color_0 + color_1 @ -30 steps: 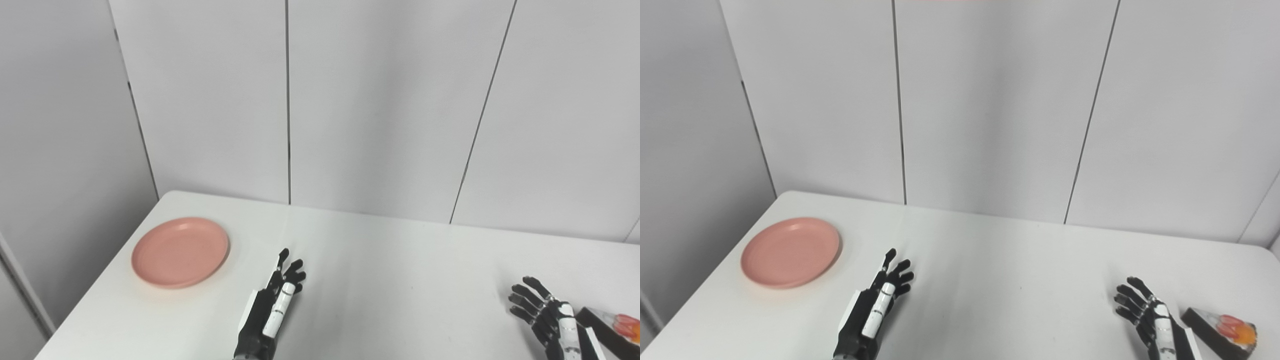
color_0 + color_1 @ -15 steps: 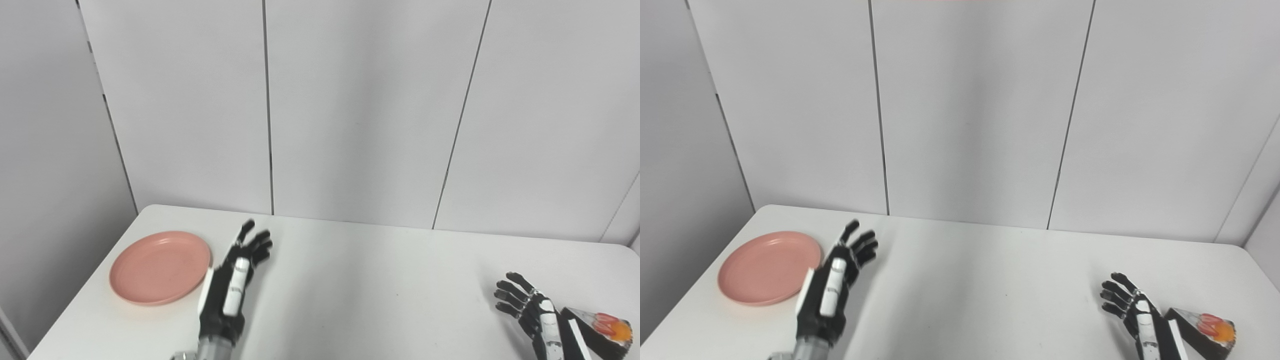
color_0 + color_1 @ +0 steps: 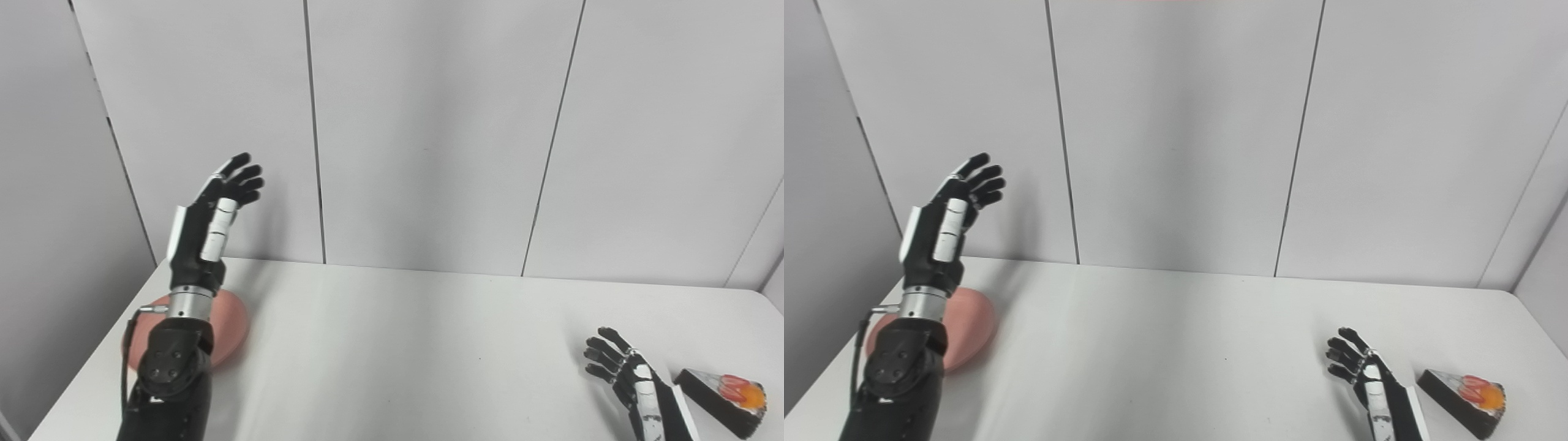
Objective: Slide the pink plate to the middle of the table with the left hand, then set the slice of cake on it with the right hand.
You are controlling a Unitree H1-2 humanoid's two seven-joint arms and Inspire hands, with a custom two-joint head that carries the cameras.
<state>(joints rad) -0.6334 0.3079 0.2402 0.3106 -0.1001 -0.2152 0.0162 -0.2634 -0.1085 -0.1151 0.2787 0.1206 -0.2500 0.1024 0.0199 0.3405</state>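
The pink plate (image 3: 233,327) lies on the white table (image 3: 398,343) at the far left, mostly hidden behind my left forearm. My left hand (image 3: 211,211) is raised high above the plate, fingers spread, open and holding nothing. The slice of cake (image 3: 726,398), dark with a red and orange topping, lies near the right front edge. Just left of the cake, low over the table, my right hand (image 3: 618,367) is open with its fingers apart, not touching the cake.
Grey wall panels (image 3: 429,122) stand right behind the table's far edge. The table's left edge runs close beside the plate, and its right back corner (image 3: 1513,294) shows in the right eye view.
My left hand has risen from the table beside the plate to well above it, and its forearm now covers most of the plate. The camera has shifted. The right hand has stayed beside the cake.
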